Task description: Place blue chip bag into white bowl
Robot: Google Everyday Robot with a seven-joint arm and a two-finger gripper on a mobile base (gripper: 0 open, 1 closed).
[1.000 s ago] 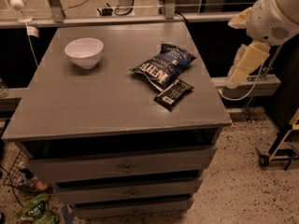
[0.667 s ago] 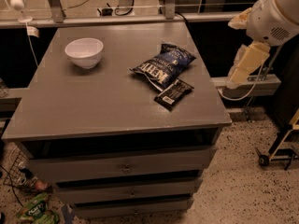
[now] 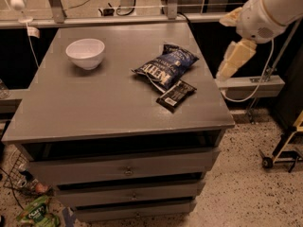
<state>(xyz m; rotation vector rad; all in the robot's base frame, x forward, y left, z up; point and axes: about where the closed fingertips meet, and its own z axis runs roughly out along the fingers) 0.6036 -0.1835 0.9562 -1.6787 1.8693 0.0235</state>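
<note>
The blue chip bag [image 3: 166, 65], dark blue and crinkly with white lettering, lies flat on the grey table top [image 3: 94, 103], right of centre. The white bowl [image 3: 86, 53] stands upright and empty at the back left of the table. My gripper [image 3: 230, 66], cream-coloured, hangs off the white arm [image 3: 267, 11] beyond the table's right edge. It points down and to the left and holds nothing. It is well apart from the bag and far from the bowl.
A small flat black packet [image 3: 176, 94] lies just in front of the bag, touching it. The table has drawers [image 3: 128, 167] below. A rail [image 3: 142, 19] runs behind it. A wheeled frame [image 3: 284, 148] stands on the speckled floor at right, litter [image 3: 38, 214] at lower left.
My gripper and arm have shifted a little to the left, toward the table's right edge. The bag, bowl and packet have not moved.
</note>
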